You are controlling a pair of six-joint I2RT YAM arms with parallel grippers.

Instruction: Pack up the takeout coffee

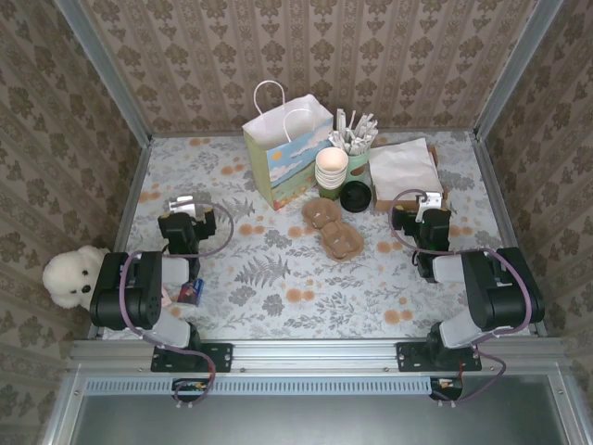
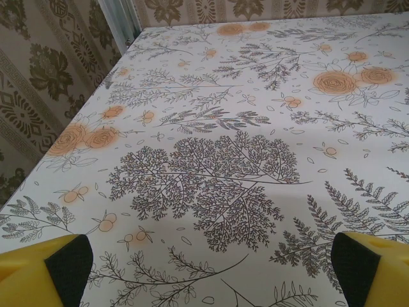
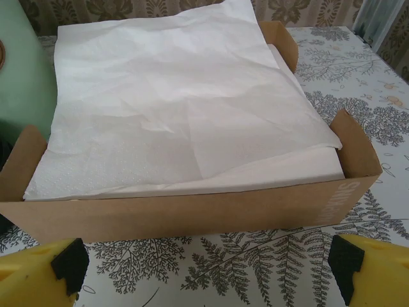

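Observation:
A brown moulded-pulp carrier tray [image 1: 332, 228] lies flat at the table's middle. Just behind it stands a cream paper cup [image 1: 331, 168], which looks like a short stack, with a black lid [image 1: 355, 196] beside it. My left gripper [image 1: 185, 206] hovers low at the left, well apart from the tray, and its yellow fingers [image 2: 45, 268] stand wide open over bare tablecloth. My right gripper [image 1: 428, 200] rests at the right, open, facing a brown cardboard box [image 3: 192, 211] of white napkins [image 3: 172, 102]. Nothing lies between either pair of fingers.
A green and blue paper bag [image 1: 287, 148] with white handles stands upright at the back centre. A green cup of white sticks [image 1: 356, 139] stands behind the cream cup, and its green side [image 3: 19, 70] shows left of the napkin box. A white teddy bear [image 1: 69, 276] sits by the left wall.

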